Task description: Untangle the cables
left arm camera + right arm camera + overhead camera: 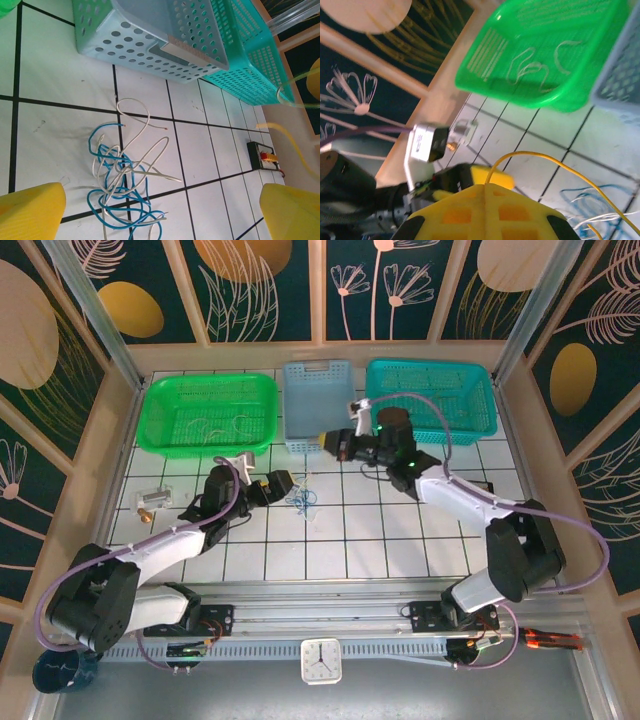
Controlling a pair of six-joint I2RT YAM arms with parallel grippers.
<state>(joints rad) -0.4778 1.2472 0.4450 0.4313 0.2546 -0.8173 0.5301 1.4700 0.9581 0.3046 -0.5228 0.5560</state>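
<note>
The tangle (122,182) of white and blue cables lies on the white gridded table (45,65), just in front of the light blue basket (150,35). The teal basket (250,60) stands beside that one. The left gripper (162,202) hovers over the tangle with its jaws spread wide, touching nothing. The right gripper (486,200) is clamped on a yellow cable (525,152), which arcs out from between its fingers and runs down beside the blue and white strands. The green basket (535,55) holds a few pale cords (530,67).
</note>
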